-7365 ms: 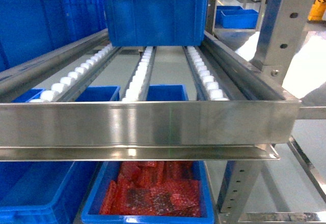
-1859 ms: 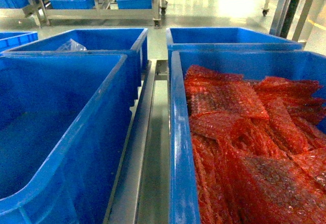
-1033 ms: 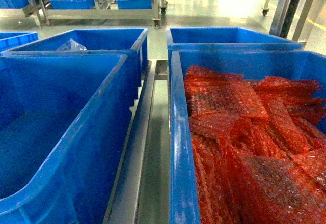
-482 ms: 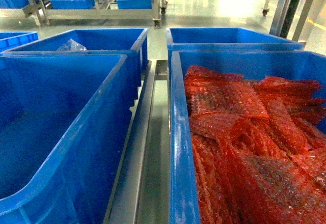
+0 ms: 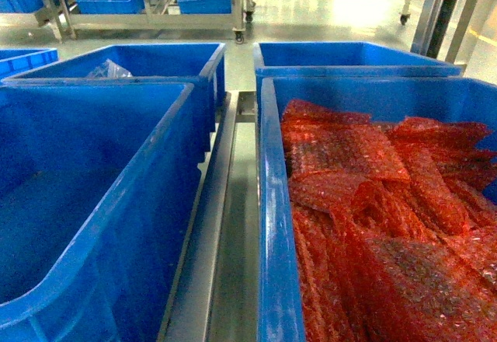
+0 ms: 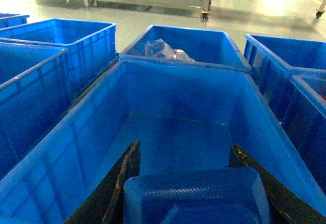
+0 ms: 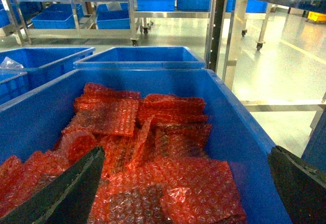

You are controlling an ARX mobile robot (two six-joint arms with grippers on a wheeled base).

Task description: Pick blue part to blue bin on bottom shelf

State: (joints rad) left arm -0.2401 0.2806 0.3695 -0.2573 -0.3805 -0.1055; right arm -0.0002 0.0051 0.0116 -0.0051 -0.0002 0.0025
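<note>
**Head camera settled over the bins, blue part poised above its target**

Seven seconds back the head view faced the front rail and rollers of the steel rack. Now it looks down into the bins on the bottom shelf (image 5: 227,225), whose steel strip runs between the two near bins. Over the last two seconds that view has not shifted at all, so I judge the approach finished and the drop the step in hand.

The left gripper (image 6: 184,151) is clenched on the blue part (image 6: 196,196): the wrist view shows its dark fingers (image 6: 127,175) pressed against either side of the moulded blue piece. The part hangs above the near-left blue bin (image 6: 178,89), which is bare inside, its floor visible just beyond the part. In the head view this is the large bin (image 5: 159,194) on the left, and neither arm shows there.

The right gripper (image 7: 186,160) is released, jaws spread wide and holding nothing. It hovers over the near-right bin (image 7: 232,122), which is filled with red bubble wrap (image 7: 153,132).

The far-left bin (image 6: 204,43) holds a crumpled clear bag (image 6: 162,48) and should be left alone.

What remains, as I read it, is to lower the part a little and let go inside the bin walls.
</note>
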